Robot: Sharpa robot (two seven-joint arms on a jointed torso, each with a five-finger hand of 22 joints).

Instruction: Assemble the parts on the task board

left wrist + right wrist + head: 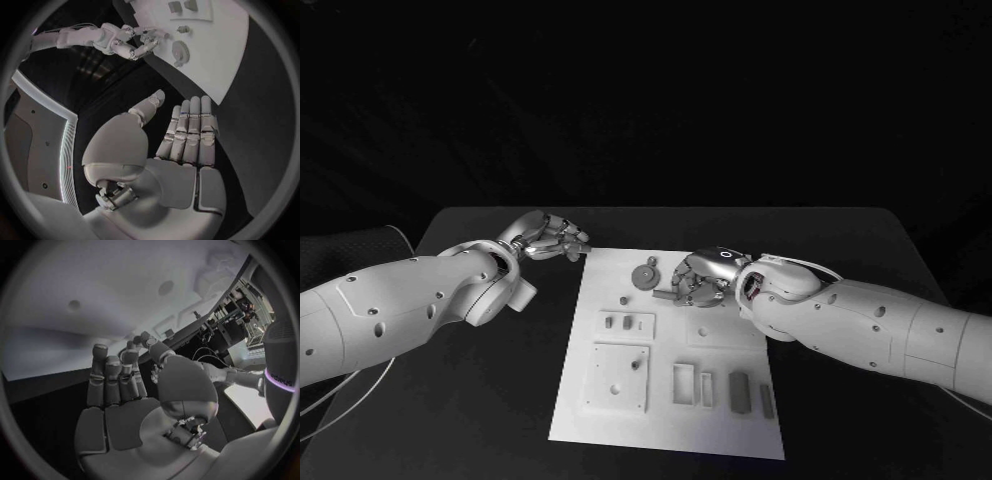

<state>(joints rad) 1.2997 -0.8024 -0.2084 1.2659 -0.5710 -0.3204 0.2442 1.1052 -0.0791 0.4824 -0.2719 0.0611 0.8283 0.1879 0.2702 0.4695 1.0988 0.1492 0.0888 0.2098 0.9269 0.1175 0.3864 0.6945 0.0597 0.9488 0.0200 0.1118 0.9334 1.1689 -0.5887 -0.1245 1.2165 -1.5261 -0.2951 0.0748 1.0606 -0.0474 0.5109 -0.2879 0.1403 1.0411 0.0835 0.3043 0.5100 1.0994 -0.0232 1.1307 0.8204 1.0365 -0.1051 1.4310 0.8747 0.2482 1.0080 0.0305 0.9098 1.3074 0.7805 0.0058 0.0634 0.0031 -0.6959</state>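
Task board (589,420) lies between both hands' fingers (678,290).

You are looking at two white arms, the left arm (387,320) coming in near eight o'clock and the right arm (891,335) near four o'clock, both with smooth rounded shells dotted with small dark screw holes. Each ends in a silver hand, the left hand (548,237) and the right hand (700,278), with segmented metallic fingers (187,131) and pale flat palm pads. You can see a dark ring at each wrist and a thin pale cable (341,395) under the left arm
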